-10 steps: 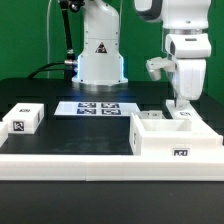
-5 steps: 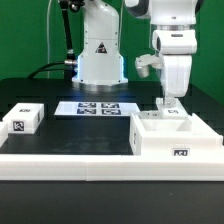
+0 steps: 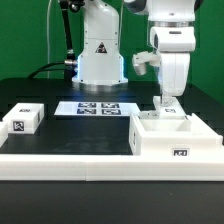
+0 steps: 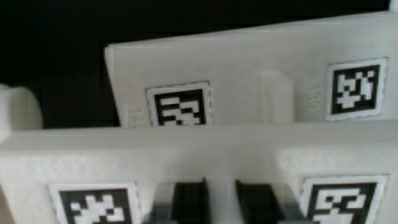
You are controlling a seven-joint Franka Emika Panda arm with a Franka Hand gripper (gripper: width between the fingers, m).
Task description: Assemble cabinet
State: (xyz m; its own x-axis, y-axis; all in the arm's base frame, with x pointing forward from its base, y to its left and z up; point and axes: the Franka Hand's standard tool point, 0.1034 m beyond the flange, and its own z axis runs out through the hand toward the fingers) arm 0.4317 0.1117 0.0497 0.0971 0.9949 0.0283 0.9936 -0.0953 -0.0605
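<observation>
Cabinet (image 3: 162, 148), a tagged white open-topped plastic box at the exterior view's right, looks stiff, light and slick, best pinched across a thin wall; the gripper (image 3: 167, 106) hangs over its far wall, fingers nearly closed.

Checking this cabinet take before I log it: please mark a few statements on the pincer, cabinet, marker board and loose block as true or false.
1. The pincer hangs over the rear of the cabinet. True.
2. The marker board lies inside the cabinet. False: it lies flat outside it, toward the exterior view's left.
3. A small tagged block sits at the exterior view's far left. True.
4. The block touches the cabinet. False: they are well apart.
</observation>
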